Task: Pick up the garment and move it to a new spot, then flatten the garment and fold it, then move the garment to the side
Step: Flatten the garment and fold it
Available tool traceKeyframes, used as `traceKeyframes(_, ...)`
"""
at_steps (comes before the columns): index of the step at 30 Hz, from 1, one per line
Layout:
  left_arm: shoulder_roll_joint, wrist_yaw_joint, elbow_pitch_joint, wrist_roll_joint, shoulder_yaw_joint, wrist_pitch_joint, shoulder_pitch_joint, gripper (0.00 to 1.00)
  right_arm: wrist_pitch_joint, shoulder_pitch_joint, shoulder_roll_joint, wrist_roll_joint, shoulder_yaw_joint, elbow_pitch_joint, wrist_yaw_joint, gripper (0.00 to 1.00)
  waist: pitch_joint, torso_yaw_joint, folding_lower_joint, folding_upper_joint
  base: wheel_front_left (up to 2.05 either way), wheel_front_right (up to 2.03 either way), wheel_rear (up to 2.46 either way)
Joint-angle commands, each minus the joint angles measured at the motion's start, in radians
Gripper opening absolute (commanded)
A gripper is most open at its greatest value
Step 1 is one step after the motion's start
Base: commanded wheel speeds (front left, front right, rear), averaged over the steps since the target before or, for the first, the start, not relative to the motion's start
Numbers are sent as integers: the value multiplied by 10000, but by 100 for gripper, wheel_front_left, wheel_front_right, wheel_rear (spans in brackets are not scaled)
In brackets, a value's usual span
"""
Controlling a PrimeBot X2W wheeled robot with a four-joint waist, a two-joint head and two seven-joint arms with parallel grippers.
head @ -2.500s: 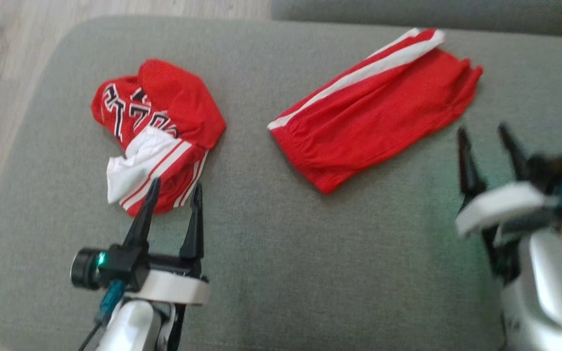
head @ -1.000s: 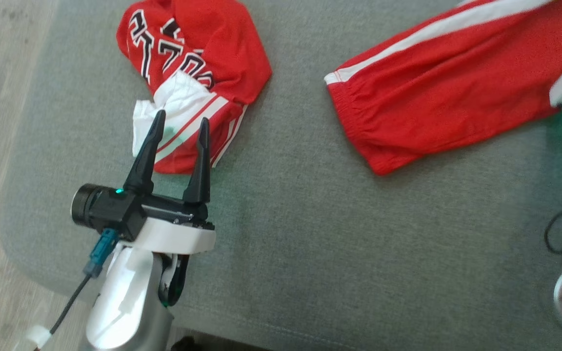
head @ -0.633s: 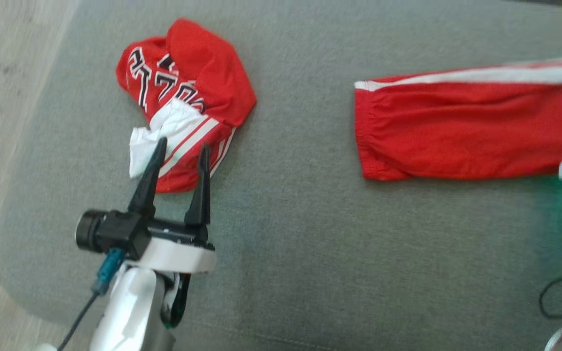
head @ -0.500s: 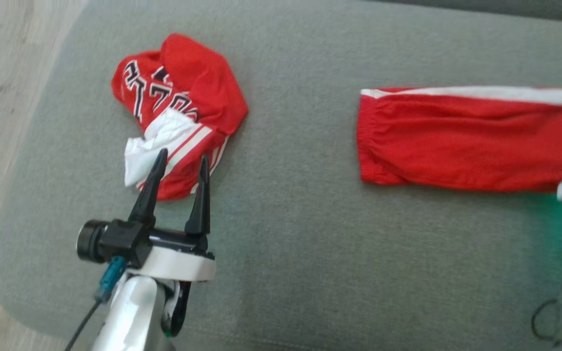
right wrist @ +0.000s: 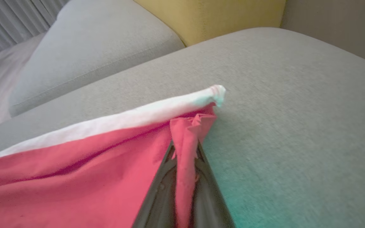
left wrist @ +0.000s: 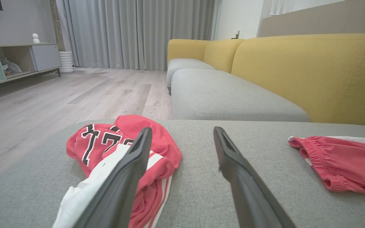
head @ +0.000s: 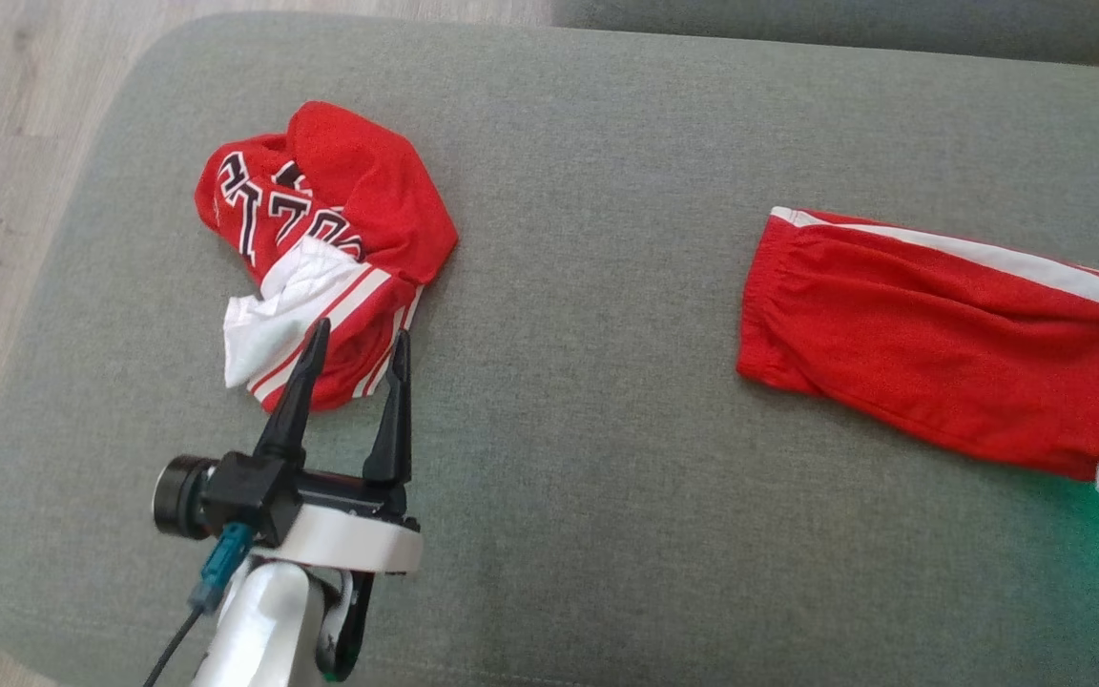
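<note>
As they lie flat, red shorts [head: 931, 353], white-striped

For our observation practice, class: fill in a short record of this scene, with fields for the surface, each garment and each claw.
surface: grey sofa cushion
garment on the left: crumpled red jersey, white stripes, black lettering
garment on the right: red shorts, white side stripe, lying fairly flat
left claw: open, tips over the jersey's near edge, contact unclear
right claw: shut on a fold at the shorts' edge
</note>
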Motion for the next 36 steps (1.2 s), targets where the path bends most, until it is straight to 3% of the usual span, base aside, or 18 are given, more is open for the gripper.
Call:
traceKeyframes(1,108,-7,-294,101,344,-51,-214,100,-270,-378,-71,169,501,-405,67,0,37,33,0,-1,0,0,0)
traceKeyframes(11,107,-7,-52,124,309,-51,-200,100,-1733,-751,-69,1652,2992,-681,67,0,-382,236,0,-1,0,0,0)
traceKeyframes(20,107,245,120,-274,-71,-51,-223,100,-2283,-944,-69,3606,5806,-592,67,0,-880,606,0,-1,0,0,0)
traceKeyframes(27,107,303,216,-381,-163,-51,-146,100,-2697,-1333,-69,3526,7171,516,67,0,-879,925,0,-1,0,0,0)
traceKeyframes(36,107,293,282,-409,-189,-51,-134,100,-2750,-1528,-479,2067,8642,2376,67,0,-854,1120,0,-1,0,0,0)
